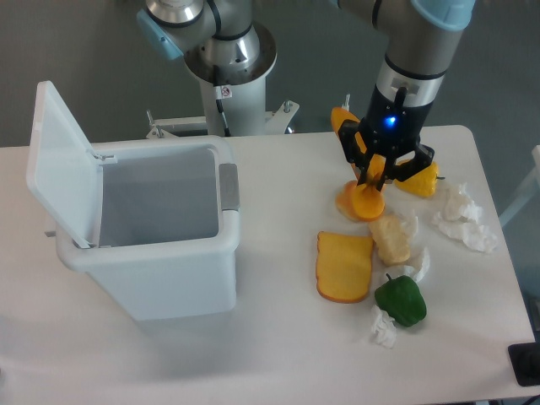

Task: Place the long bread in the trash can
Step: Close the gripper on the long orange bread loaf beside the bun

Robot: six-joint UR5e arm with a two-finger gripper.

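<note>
Black two-finger gripper (374,173): clamped on glossy orange long bread (364,199), tilted steeply.
White rectangular plastic trash can (160,278): lid up, well left.

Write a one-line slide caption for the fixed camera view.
UR5e gripper holding up the long bread beside the toast slice and green pepper, trash can open at left.

Light: bright, even, from overhead.
Shadows: soft, faint beneath the trash can (152,253).
Focus: sharp, little glare.
</note>
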